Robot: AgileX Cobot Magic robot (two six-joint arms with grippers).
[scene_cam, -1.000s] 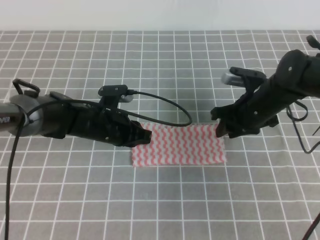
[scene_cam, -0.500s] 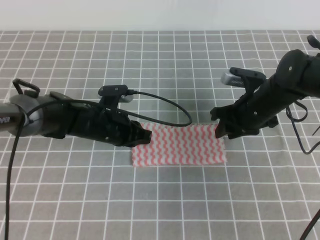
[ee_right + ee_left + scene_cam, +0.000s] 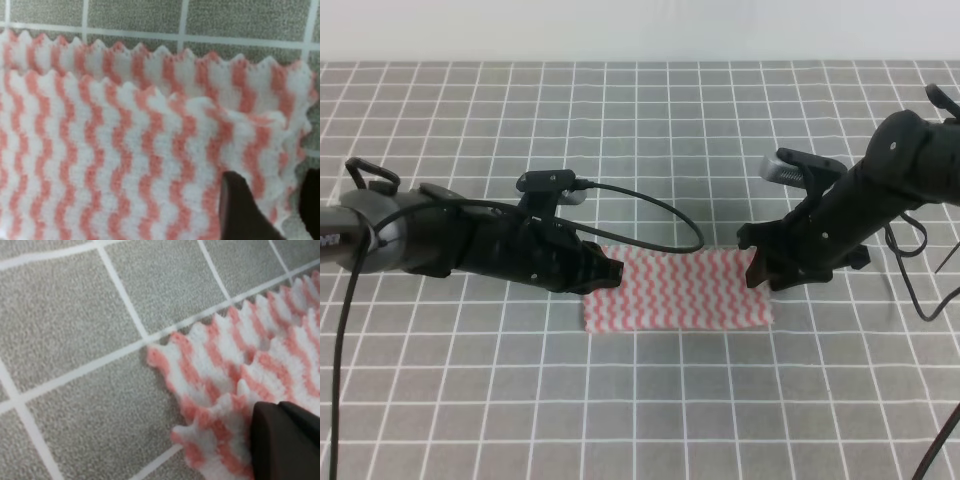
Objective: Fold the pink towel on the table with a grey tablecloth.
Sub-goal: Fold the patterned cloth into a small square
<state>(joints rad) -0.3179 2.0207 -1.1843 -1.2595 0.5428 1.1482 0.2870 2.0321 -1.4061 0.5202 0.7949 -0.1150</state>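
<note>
Our left gripper (image 3: 610, 275) sits at the left edge of the towel (image 3: 677, 291) and our right gripper (image 3: 760, 270) at its right edge, each with a finger on the cloth; whether either is clamped, we cannot tell. The towel lies doubled into a rectangle mid-table (image 3: 640, 130), two jagged edges nearly matched. We judge the first fold is done; next, let go cleanly without dragging the layers.

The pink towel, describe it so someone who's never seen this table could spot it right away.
On the grey tablecloth with its white grid, look near the middle, between the two black arms. The pink towel lies there as a folded rectangle. Its pink-and-white zigzag stripes and jagged edges are the only colour on the cloth.
</note>
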